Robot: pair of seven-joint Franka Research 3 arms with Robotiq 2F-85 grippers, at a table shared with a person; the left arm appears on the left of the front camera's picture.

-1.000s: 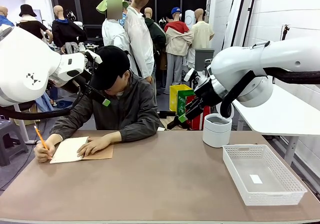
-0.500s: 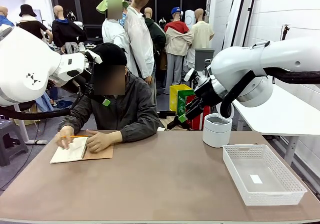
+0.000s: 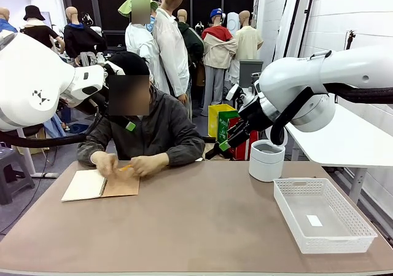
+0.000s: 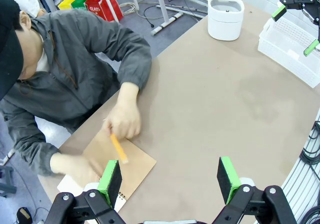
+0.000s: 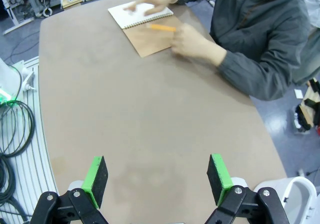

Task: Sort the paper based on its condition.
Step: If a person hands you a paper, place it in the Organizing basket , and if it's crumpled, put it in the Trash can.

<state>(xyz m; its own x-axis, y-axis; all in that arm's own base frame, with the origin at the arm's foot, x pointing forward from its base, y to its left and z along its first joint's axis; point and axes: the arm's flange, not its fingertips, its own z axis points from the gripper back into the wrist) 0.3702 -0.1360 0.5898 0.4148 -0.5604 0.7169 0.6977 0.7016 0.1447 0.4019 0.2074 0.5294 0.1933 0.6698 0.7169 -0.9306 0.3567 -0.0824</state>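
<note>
paper [image 3: 83, 185]: one cream sheet, the open top page of the notebook [image 3: 121, 187]. It lies flat with no creases I can make out. It's bound, not loose.
notebook: spiral-bound, with the brown cover folded out beside the page toward the robot's right. Flat on the table [image 3: 202, 227], right in front of the person [image 3: 150, 128].
person's hands: one hand [image 4: 75, 166] is over the page end of the notebook, blurred. The other hand [image 4: 122, 121] is over the brown cover, closed round an orange pencil [image 4: 118, 147].
left gripper [image 4: 169, 176]: raised above the table, near the notebook. Jaws wide apart, nothing between the pads.
right gripper [image 5: 156, 176]: up in the air, well apart from the notebook, looking across the table toward it. Jaws spread wide, empty.
tub [image 3: 266, 160]: white, round, upright. Well apart from the notebook toward the robot's right, on the person's side of the table.
basket [image 3: 331, 242]: white, mesh-walled, farthest from the notebook at the robot's right. Small white patch on its floor.
</note>
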